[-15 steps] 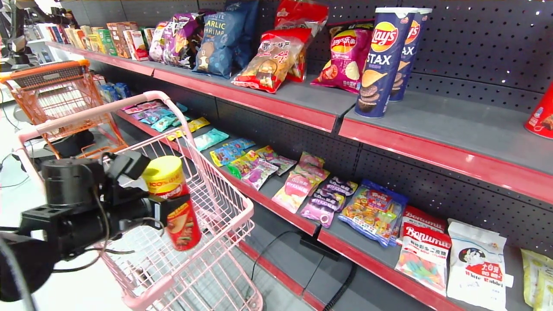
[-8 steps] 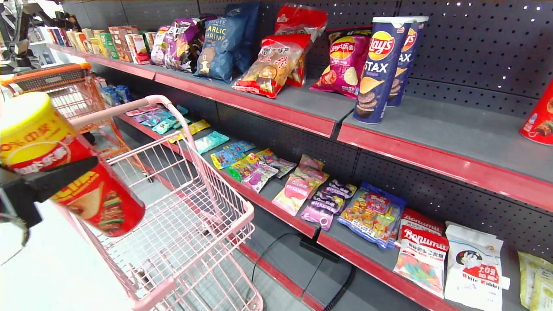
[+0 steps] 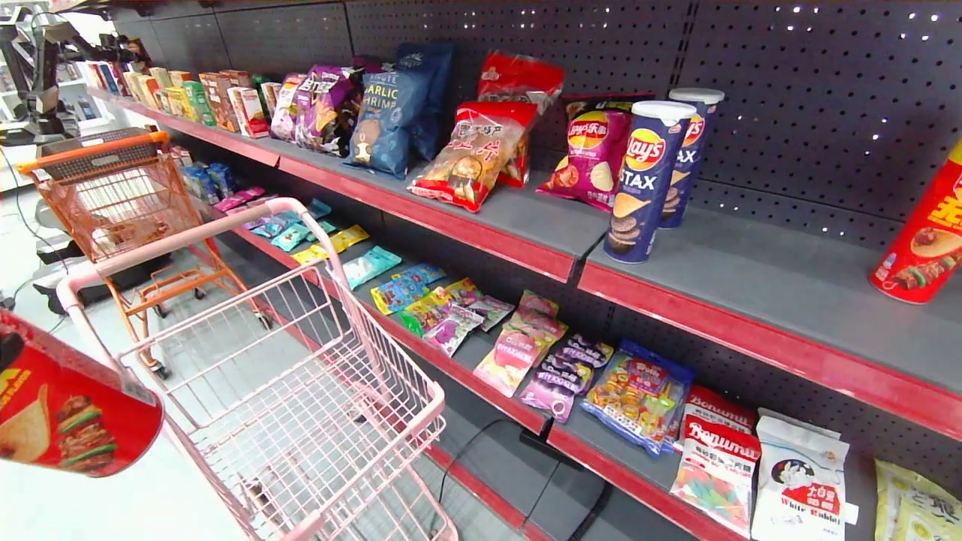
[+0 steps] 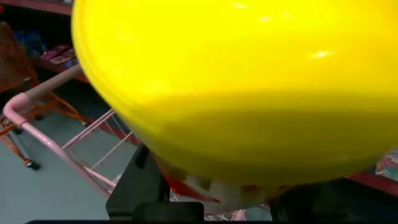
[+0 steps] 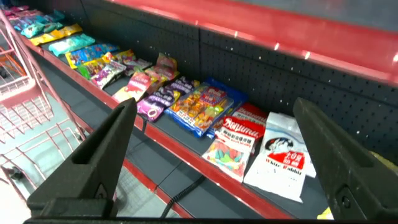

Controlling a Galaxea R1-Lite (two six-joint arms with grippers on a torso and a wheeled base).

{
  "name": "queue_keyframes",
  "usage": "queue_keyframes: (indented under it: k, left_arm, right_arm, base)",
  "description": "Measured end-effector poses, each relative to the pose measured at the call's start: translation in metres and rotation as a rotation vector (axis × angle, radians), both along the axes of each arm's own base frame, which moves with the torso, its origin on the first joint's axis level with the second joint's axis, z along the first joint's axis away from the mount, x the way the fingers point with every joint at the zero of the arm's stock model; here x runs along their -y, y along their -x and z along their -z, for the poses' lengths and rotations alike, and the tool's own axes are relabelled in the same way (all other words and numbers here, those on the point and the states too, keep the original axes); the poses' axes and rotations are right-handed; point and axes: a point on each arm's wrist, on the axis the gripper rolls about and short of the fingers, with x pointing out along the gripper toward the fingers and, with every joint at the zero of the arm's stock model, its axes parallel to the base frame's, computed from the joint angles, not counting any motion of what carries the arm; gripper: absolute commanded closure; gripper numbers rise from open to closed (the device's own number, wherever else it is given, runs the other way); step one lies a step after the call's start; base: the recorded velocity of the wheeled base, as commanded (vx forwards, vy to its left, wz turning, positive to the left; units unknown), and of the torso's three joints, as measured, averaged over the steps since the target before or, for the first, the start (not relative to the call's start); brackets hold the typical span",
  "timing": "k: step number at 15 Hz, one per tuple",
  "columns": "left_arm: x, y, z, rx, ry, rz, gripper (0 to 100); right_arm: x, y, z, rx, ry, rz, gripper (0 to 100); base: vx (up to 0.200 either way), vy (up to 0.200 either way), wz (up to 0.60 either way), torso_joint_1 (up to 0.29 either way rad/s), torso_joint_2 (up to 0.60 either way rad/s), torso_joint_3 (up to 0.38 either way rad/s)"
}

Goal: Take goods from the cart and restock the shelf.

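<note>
A red chip can [image 3: 71,409] with a yellow lid [image 4: 236,81] hangs tilted at the near left, beside the pink cart [image 3: 301,421]. My left gripper [image 4: 230,194] is shut on it, with dark fingers [image 4: 144,186] on either side of the can below the lid. My right gripper [image 5: 217,162] stands open with nothing between its fingers, in front of the lower shelf's snack bags [image 5: 205,106]. The upper shelf [image 3: 751,300] has bare grey space between two blue chip cans [image 3: 646,180] and a red chip can [image 3: 924,240] at the far right.
Bags of chips [image 3: 473,150] and boxes [image 3: 218,98] line the upper shelf to the left. The lower shelf [image 3: 646,481] holds several flat candy bags. An orange cart [image 3: 113,195] stands behind the pink one. A black cable [image 3: 526,481] lies on the floor.
The left gripper has carried the red can up out of the pink cart, toward the camera and to the left. The head camera has shifted, so the shelves sit lower in the picture.
</note>
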Motion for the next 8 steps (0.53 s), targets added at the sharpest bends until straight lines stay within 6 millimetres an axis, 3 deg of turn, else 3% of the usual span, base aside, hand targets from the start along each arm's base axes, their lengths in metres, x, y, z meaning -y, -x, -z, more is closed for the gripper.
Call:
queue_keyframes:
  k: [4, 8]
  left_arm:
    - [0.002, 0.020, 0.000, 0.045, -0.013, -0.023, 100]
    - [0.003, 0.029, 0.000, 0.081, -0.017, -0.021, 100]
  right_arm:
    - [0.000, 0.000, 0.000, 0.000, 0.000, 0.001, 0]
    - [0.000, 0.000, 0.000, 0.000, -0.001, 0.000, 0]
  base:
    - [0.000, 0.000, 0.00, 0.234, -0.56, -0.331]
    - [0.000, 0.000, 0.00, 0.139, -0.33, -0.187]
